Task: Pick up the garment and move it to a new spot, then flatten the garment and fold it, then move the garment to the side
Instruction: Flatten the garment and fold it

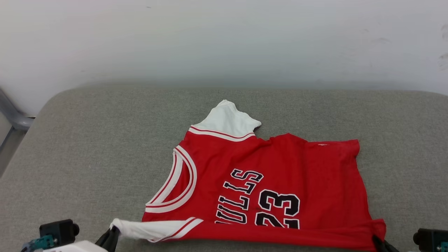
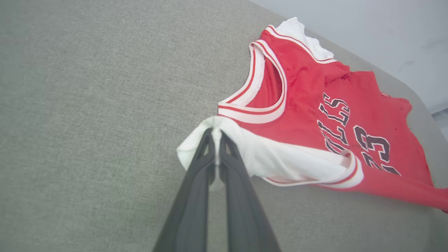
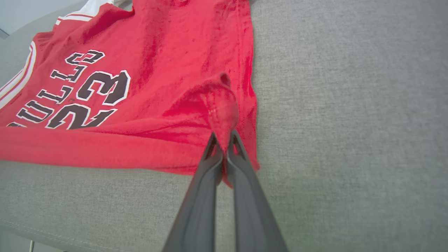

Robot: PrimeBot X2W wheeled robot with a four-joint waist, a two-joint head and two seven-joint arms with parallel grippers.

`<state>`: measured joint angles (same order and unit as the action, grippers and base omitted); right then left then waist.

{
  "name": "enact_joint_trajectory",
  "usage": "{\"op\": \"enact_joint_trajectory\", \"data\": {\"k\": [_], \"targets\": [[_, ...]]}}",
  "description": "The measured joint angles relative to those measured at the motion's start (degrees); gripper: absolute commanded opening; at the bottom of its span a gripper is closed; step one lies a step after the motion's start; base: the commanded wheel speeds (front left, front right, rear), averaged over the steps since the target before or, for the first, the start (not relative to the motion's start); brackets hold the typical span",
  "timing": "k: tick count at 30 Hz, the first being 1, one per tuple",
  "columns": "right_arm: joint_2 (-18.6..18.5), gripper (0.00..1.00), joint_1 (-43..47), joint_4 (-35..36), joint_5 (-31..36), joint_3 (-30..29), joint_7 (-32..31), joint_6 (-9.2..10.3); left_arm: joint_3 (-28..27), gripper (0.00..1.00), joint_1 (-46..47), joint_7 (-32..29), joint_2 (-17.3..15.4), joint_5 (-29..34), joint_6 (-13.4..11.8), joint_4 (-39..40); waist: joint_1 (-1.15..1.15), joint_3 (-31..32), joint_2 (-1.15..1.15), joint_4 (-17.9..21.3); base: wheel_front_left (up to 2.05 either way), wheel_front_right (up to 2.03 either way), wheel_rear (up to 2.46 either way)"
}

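The garment (image 1: 280,175) is a red jersey with white sleeves, striped trim and black lettering, lying spread on the grey cushion with its neck toward the left. Its near edge is folded over and lifted a little. My left gripper (image 1: 112,233) is shut on the garment's near white sleeve (image 2: 280,161); the wrist view shows the cloth pinched at the tips (image 2: 216,132). At the lower right, my right gripper (image 1: 379,241) is shut on the red hem corner (image 3: 220,108), its tips (image 3: 223,134) closed on the fold. The far sleeve (image 1: 227,119) lies flat at the back.
The grey cushion (image 1: 87,147) runs wide to the left of the garment and has a narrower strip at the right. A white wall (image 1: 224,38) rises behind it. A grey frame piece (image 1: 14,115) stands at the far left edge.
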<state>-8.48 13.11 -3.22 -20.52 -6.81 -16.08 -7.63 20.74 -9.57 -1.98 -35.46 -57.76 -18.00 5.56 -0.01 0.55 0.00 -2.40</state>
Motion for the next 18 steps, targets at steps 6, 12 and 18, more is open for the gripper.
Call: {"op": "enact_joint_trajectory", "data": {"k": [6, 12, 18], "targets": [[0.16, 0.0, -4.68, 1.55, 2.12, 0.98, -2.41, 0.08, 2.76, 0.0, 8.99, -1.22, 1.9, 1.89, 3.04, -3.92, 0.01, -2.61, 0.0, 0.54, 0.0, 0.0, 0.0], [-0.36, 0.0, -9.62, -0.75, 3.15, 1.6, -2.24, 0.09, 4.44, 0.0, 16.37, 0.24, 5.24, 3.52, 5.88, -10.07, 0.02, -6.58, 0.0, 1.02, 0.0, 0.0, 0.0], [-0.87, 0.0, -13.38, -4.71, 3.45, 2.2, -0.48, 0.09, 5.66, 0.0, 21.19, 2.13, 7.79, 4.22, 9.09, -16.5, 0.02, -10.25, 0.0, 1.19, 0.0, 0.0, 0.0]]}}
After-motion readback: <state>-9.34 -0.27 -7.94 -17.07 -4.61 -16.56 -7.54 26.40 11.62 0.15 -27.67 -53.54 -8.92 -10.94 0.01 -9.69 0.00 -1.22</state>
